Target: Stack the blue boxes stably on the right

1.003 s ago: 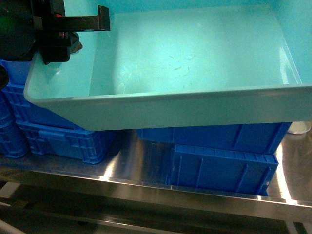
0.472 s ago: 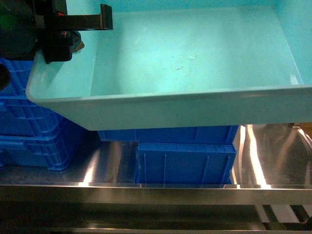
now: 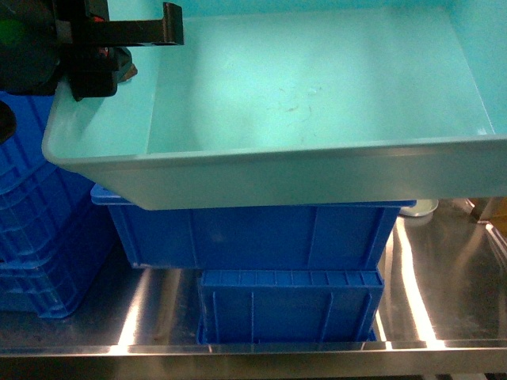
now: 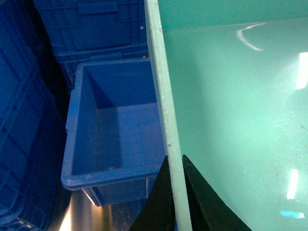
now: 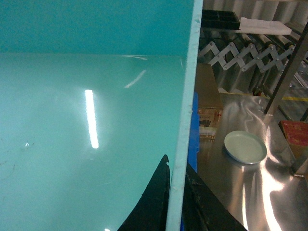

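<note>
A light turquoise blue box (image 3: 301,95) fills the top of the head view, held in the air above a stack of two dark blue ribbed crates (image 3: 253,233). My left gripper (image 3: 158,36) is shut on the tub's left rim, one black finger inside the wall. The left wrist view shows both fingers of the left gripper (image 4: 175,159) pinching the pale rim (image 4: 161,91). My right gripper (image 5: 176,163) is shut on the tub's right rim (image 5: 190,82) and is out of the head view.
Below the tub's left side sits an open dark blue crate (image 4: 115,130). More dark crates are stacked at the left (image 3: 40,229). On the steel table (image 3: 444,293) to the right lie a pale green plate (image 5: 245,147) and a cardboard box (image 5: 208,108).
The tub stays gripped at the same place in view. The crates and table beneath have shifted: the two-crate stack now lies centred under the tub and closer, and the table's front edge is lower.
</note>
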You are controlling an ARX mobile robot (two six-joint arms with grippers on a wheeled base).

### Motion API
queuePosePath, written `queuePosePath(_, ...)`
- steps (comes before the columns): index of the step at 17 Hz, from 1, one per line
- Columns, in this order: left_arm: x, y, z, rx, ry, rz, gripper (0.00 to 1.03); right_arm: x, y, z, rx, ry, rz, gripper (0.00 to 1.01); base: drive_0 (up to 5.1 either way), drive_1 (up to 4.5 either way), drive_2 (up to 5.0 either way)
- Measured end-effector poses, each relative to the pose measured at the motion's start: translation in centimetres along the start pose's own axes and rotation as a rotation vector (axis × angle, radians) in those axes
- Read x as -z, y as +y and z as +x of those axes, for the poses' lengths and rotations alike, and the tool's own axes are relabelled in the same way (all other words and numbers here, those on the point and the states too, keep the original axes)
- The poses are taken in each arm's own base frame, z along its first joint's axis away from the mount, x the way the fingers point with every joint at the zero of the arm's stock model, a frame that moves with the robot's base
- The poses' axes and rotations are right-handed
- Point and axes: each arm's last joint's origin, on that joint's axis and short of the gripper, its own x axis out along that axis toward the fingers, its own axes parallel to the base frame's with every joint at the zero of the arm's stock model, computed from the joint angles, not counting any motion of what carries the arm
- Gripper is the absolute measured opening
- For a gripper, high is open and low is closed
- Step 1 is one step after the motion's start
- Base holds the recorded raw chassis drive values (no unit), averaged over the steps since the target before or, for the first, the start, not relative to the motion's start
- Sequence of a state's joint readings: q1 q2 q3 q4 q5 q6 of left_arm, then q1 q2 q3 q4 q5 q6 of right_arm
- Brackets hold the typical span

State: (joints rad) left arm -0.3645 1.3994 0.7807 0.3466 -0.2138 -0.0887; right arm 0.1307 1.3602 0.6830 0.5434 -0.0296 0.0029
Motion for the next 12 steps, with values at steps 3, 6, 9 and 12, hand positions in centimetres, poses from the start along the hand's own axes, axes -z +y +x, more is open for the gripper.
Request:
queuePosePath(3,0.02,-0.01,0.0,0.001,0.002,0.0,0.02,0.04,0.0,0.0,0.0,0.004,0.0,0.07,0.4,4.31,-3.5)
queuePosePath(6,0.02,-0.01,0.0,0.0,0.001,0.0,0.02,0.03,0.0,0.01,0.0,0.002,0.0,0.07,2.0,5.91,-1.9)
queuePosePath(9,-0.04,0.05,0.01,-0.001,-0.005,-0.002,0.02,-0.11,0.01,0.03,-0.001,-0.008,-0.001,0.07,0.0,2.63,-2.6)
queuePosePath(12,0.08,0.04,0.01,-0.001,0.004,0.001,0.02,0.15,0.01,0.12,-0.001,0.008,0.001,0.07,-0.2,-0.24,-0.2)
